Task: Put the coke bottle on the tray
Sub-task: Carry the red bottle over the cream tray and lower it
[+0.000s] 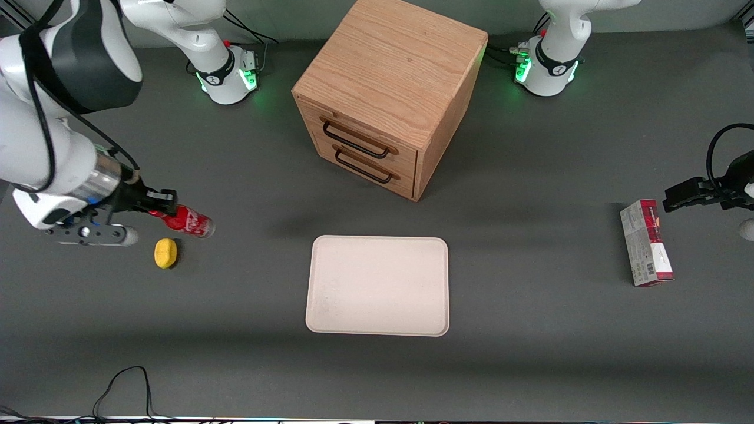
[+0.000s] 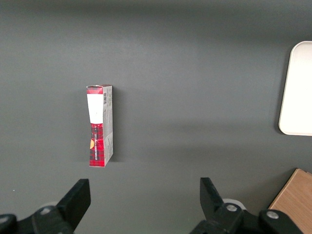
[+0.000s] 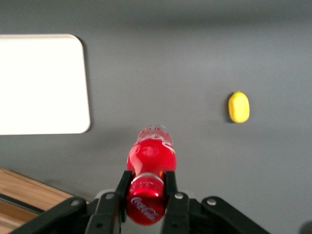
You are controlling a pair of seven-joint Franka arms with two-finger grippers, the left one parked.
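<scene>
Transport is in hand: end effector (image 1: 158, 207) clamps the coke bottle (image 1: 189, 221) near the worktop's working-arm edge (apparently lifted); next, carry it over the tray (image 1: 378, 285).

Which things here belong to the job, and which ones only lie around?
Belong to the job:
- coke bottle, held in the pincer, above the table toward the working arm's end
- tray, with nothing on it

Only lying around:
- yellow lemon-like object
- wooden drawer cabinet
- red-and-grey carton
</scene>
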